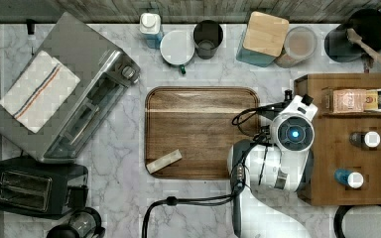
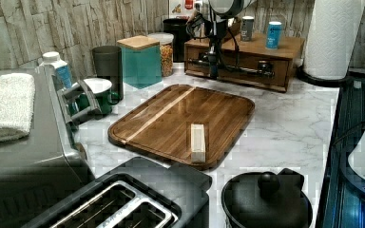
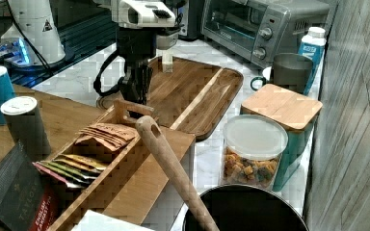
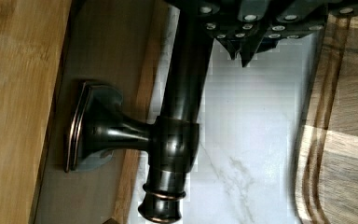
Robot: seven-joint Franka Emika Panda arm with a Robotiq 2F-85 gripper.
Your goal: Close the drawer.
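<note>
Gripper [image 4: 242, 35] sits right at the black bar handle [image 4: 179, 116] of the drawer [image 2: 237, 64]; wrist view shows fingers [image 4: 235, 44] by the bar, but can't tell how wide they're set or if they clamp it. Left view: arm comes down onto the handle, drawer at the counter's far end beyond the wooden tray [image 2: 171, 116]. Fingertips hidden behind the bar; drawer front partly blocked by the arm.
</note>
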